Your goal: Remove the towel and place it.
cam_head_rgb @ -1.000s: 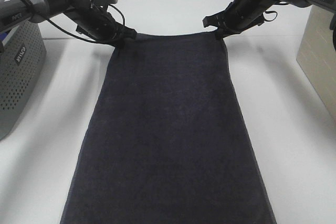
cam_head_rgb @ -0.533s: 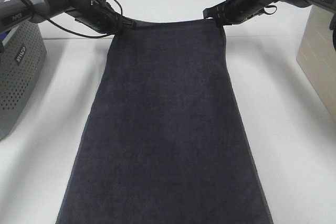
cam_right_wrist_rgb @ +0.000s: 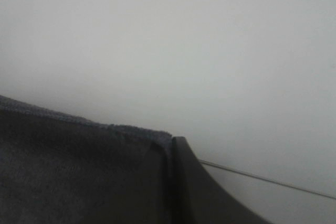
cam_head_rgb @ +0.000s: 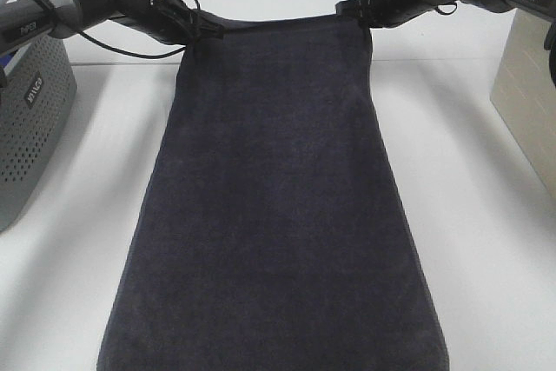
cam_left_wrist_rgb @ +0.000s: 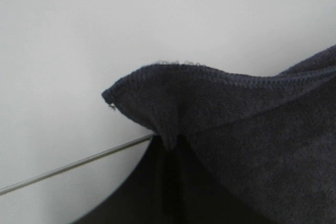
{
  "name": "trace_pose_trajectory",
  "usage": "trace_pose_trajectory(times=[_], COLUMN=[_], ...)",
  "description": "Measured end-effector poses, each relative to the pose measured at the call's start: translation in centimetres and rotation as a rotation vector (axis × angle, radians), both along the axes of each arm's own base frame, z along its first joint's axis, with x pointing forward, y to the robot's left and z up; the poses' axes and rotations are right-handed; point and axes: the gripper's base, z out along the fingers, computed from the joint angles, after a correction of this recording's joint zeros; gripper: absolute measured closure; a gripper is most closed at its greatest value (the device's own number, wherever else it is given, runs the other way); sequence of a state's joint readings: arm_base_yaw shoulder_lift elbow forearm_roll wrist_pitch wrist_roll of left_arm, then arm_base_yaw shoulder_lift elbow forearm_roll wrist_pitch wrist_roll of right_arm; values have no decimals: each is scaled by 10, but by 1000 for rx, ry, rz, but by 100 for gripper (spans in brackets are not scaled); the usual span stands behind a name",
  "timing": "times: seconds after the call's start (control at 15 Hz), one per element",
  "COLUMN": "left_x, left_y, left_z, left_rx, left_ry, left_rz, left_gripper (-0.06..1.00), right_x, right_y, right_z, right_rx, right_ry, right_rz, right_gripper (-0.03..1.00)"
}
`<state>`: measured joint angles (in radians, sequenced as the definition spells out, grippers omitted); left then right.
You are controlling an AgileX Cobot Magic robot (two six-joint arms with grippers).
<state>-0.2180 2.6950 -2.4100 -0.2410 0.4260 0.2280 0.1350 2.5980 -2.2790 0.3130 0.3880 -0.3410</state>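
Observation:
The dark charcoal-grey towel point(cam_head_rgb: 276, 197) hangs stretched between my two grippers and runs down over the white table toward the near edge. My left gripper point(cam_head_rgb: 198, 30) is shut on the towel's far left corner. My right gripper point(cam_head_rgb: 354, 11) is shut on the far right corner. In the left wrist view the hemmed corner point(cam_left_wrist_rgb: 157, 93) sticks out of the shut jaws. In the right wrist view the towel's edge point(cam_right_wrist_rgb: 79, 150) lies pinched beside a dark finger point(cam_right_wrist_rgb: 194, 187). No white tag shows.
A grey perforated box point(cam_head_rgb: 26, 128) stands at the left edge of the white table point(cam_head_rgb: 486, 241). A beige box point(cam_head_rgb: 526, 76) stands at the right edge. A white wall is behind the arms.
Both grippers have risen and moved back, lifting the towel's far edge higher. The towel's near end has slid a little farther from the camera.

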Motion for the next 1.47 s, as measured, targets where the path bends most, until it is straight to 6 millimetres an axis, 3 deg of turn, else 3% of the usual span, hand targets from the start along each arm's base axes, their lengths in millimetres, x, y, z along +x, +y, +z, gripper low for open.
trace_pose_trajectory(times=[0.2,0.47,0.8,1.0,1.2,1.33,1.47], left_x=[0,2,4,7,8,8,8], left_y=[1,1,1,1,1,1,1], left_z=[-1,-24,-41,-40,-39,-39,-38], left_rx=[17,28,31,22,20,21,21], left_ry=[-7,-1,-20,-76,-85,-87,-96], left_rz=[-2,3,11,25,27,27,29], left_gripper=[93,93,93,93,92,89,71], right_x=[1,2,3,3,4,5,5], right_y=[0,1,1,1,1,1,2], right_z=[-10,-14,-39,-54,-53,-53,-52], right_rx=[2,8,15,14,18,27,59], right_ry=[11,4,20,36,21,20,22], right_rz=[-1,-7,-21,-25,-32,-35,-47], right_gripper=[96,96,96,96,95,86,65])
